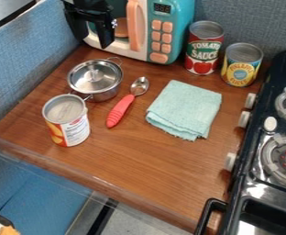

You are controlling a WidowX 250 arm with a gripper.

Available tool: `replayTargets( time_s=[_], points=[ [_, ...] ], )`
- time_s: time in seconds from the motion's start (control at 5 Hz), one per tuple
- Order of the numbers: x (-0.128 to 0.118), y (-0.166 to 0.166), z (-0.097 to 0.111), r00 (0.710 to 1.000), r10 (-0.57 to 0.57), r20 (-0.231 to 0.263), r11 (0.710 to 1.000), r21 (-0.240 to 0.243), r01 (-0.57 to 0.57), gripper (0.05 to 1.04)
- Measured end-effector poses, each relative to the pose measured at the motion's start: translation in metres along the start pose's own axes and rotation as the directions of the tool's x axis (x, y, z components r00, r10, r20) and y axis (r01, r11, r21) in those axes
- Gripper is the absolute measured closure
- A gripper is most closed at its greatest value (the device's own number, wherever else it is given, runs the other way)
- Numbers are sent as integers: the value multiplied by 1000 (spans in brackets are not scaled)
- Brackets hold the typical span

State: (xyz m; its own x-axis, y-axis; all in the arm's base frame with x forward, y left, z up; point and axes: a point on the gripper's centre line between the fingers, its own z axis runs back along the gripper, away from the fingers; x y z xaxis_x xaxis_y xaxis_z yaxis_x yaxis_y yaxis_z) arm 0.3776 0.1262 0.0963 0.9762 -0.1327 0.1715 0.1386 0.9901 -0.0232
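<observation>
Camera view: toy microwave (185, 28), teal and off-white, sits at the top of the frame on the wooden counter (151, 160), and is the thing nearest the tool. Looks like hard, smooth plastic; probably light for its bulk, stiff, a bit slippery on the flat faces, not very fragile, likely to slide if pushed. Best hold is the upright peach handle (134, 27), slim enough to pinch across; the body seems too wide for a grip.

Tool (93, 42) at upper left, in front of the microwave's left part, fingers pointing down and apart, a moderate gap between them, nothing held. Contact with the microwave: can't tell from this angle.

Further out: metal pot (102, 95) with its lid (91, 73) on, below the tool; red-handled spoon (122, 108) just beside it, bowl end toward the upper right. Can with an orange and white label (67, 121) upright at left, near the pot. Folded light-teal cloth (185, 108) right of the spoon, lying flat. Red-label can (203, 48) and yellow-label can (241, 64) upright right of the microwave, near each other. Black toy stove (246, 181) along the right edge.
</observation>
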Motion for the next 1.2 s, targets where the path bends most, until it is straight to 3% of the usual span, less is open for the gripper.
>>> replayTargets(
  time_s=[0.2, 0.4, 0.6, 0.8, 1.2],
  points=[
    [-7, -1, -19, 999, 7, -46, 1000, -24, -8, 83],
    [-25, -24, -43, 995, -29, -98, 998, -56, 23, 83],
    [-36, -39, -35, 996, -41, -83, 998, -58, 37, 83],
    [-54, -43, -50, 992, -32, -123, 999, -41, 27, 85],
    [-54, -57, -76, 985, -54, -161, 998, -18, 52, 85]
  ],
)
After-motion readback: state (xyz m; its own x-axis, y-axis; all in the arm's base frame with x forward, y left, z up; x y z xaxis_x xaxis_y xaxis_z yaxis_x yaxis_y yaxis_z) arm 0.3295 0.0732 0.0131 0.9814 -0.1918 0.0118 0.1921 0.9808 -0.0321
